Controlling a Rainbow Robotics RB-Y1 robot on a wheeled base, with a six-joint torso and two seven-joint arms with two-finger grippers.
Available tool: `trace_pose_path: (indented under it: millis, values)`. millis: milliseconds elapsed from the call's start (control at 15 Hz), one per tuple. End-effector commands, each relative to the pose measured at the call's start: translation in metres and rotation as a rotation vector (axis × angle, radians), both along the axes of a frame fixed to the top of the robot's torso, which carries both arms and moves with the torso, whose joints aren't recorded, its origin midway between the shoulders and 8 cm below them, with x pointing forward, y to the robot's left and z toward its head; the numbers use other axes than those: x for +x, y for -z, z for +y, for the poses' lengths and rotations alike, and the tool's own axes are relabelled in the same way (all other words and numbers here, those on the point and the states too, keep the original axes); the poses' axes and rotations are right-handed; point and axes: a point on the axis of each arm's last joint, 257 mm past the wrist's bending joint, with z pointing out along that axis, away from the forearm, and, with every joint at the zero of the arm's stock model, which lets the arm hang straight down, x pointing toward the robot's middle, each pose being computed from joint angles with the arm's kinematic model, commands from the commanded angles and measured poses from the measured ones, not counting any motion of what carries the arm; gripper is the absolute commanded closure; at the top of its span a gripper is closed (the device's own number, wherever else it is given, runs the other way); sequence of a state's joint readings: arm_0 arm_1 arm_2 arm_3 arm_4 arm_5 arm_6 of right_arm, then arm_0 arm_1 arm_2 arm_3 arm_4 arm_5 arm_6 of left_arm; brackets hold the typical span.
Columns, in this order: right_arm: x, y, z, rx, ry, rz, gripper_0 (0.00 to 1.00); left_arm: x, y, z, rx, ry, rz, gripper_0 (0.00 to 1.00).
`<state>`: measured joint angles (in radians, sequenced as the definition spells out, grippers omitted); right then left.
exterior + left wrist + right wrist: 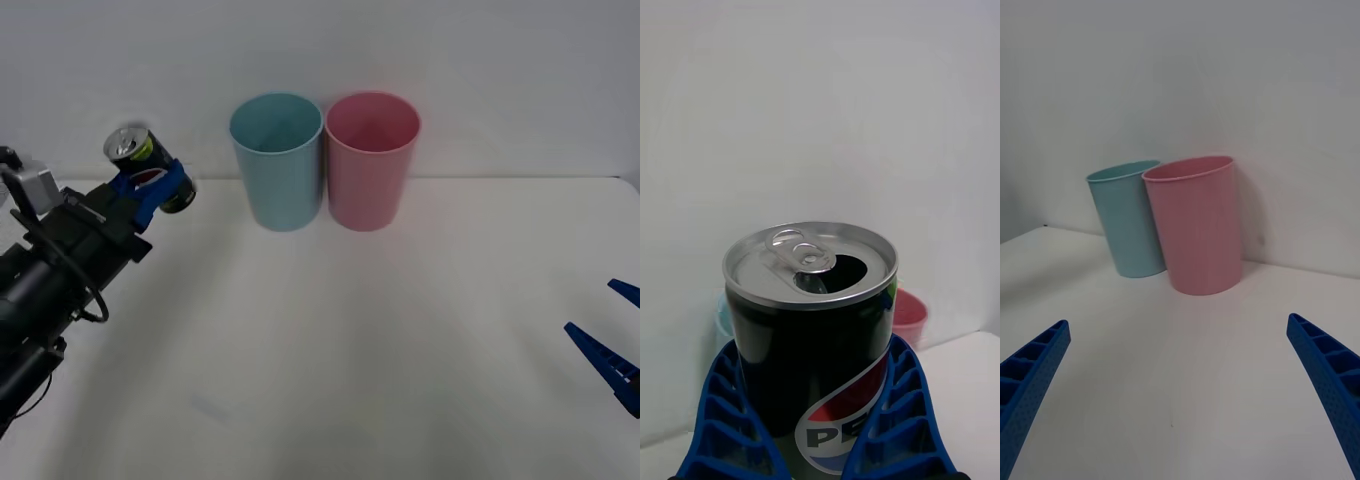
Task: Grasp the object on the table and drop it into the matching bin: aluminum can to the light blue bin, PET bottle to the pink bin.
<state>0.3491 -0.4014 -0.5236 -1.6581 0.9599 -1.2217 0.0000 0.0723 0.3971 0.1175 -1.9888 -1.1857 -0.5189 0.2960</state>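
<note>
The carry step is in hand: the left claw [152,187] is holding the aluminum can [143,165] up off the surface [330,350], out at the far left, to the left of the light blue bin [277,160]. Its blue ribbed fingers [726,420] are pressing on both sides of the dark body, closed only as far as the can's width allows, and the silver top with its opened tab is facing up and slightly tilted. The next move, as I judge it, is calling for a sweep to the right until the can is hanging over the light blue rim, not the pink bin [371,158] touching or nearly touching it, and only then a release. The right claw [612,345] is waiting at the near right edge, fingers spread wide with nothing between them.
</note>
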Motion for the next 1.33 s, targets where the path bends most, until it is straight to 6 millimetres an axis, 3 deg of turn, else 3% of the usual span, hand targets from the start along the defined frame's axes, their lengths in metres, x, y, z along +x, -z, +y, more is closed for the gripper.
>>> trace_pose_path:
  millis: [67, 400, 800, 1067, 1333]
  values:
    - [0.0, 0.0, 0.0, 0.0, 0.0, 0.0, 0.0, 0.041, -0.014, -0.005, 0.017, -0.005, -0.017, 1.0]
    - [0.0, 0.0, 0.0, 0.0, 0.0, 0.0, 0.0, 0.11, -0.034, -0.022, 0.046, 0.003, -0.021, 1.0]
    - [0.0, 0.0, 0.0, 0.0, 0.0, 0.0, 0.0, 0.189, -0.038, -0.069, 0.131, 0.036, 0.051, 1.0]
    - [0.0, 0.0, 0.0, 0.0, 0.0, 0.0, 0.0, 0.221, -0.039, -0.091, 0.174, 0.045, 0.101, 1.0]
    - [0.0, 0.0, 0.0, 0.0, 0.0, 0.0, 0.0, 0.225, -0.038, -0.101, 0.185, 0.055, 0.108, 1.0]
